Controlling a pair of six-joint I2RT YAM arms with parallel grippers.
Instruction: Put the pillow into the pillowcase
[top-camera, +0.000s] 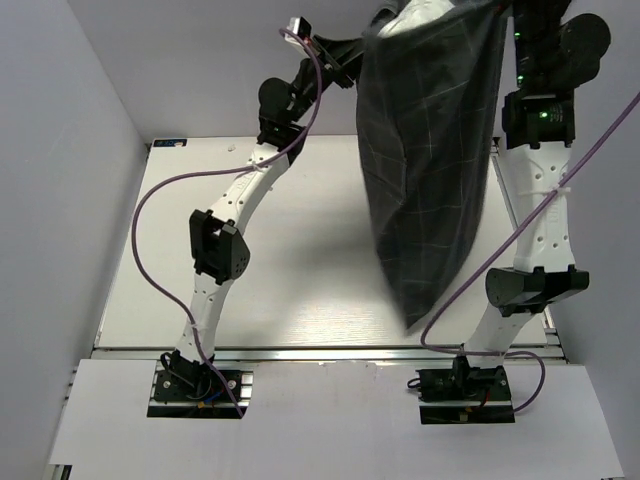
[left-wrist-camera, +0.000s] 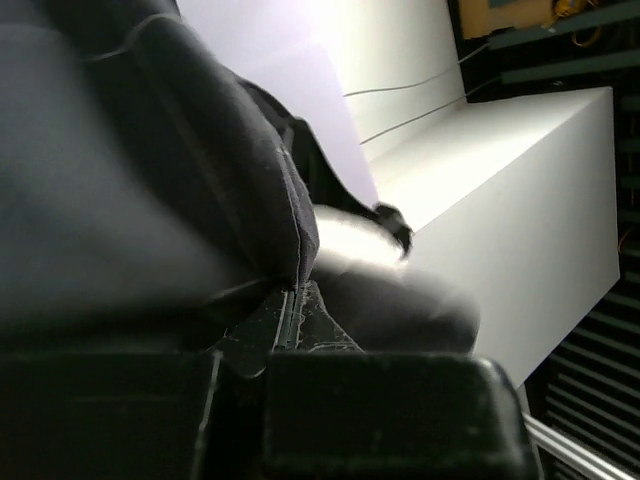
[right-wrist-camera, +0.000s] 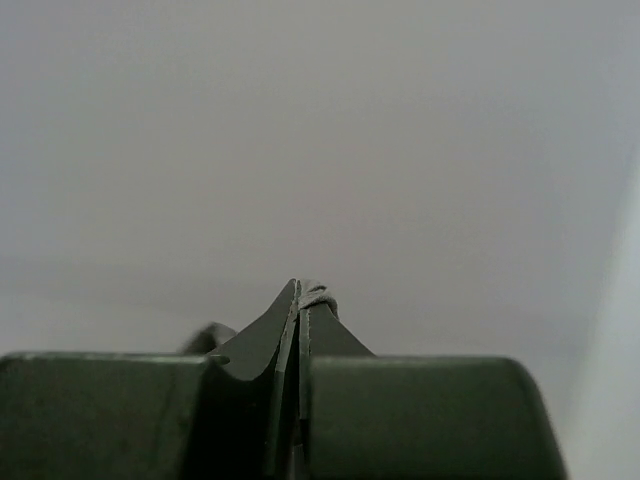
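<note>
The dark grid-patterned pillowcase (top-camera: 430, 160) hangs upright, high above the table, limp and tapering in its lower part. The off-white pillow (top-camera: 422, 14) peeks out of its open top; the rest is inside the case. My left gripper (top-camera: 367, 48) is shut on the case's top left edge. In the left wrist view its jaws (left-wrist-camera: 290, 300) pinch dark fabric (left-wrist-camera: 150, 180), with a pale blurred patch beside it. My right gripper (top-camera: 503, 12) is at the case's top right corner. In the right wrist view it (right-wrist-camera: 300, 300) is shut on a small fold of fabric (right-wrist-camera: 320, 297).
The white table (top-camera: 290, 250) lies below the hanging case, whose bottom corner (top-camera: 415, 320) hangs just short of the table's near edge in the top view. White walls (top-camera: 60, 200) enclose the left, back and right. Purple cables (top-camera: 150, 200) loop beside each arm.
</note>
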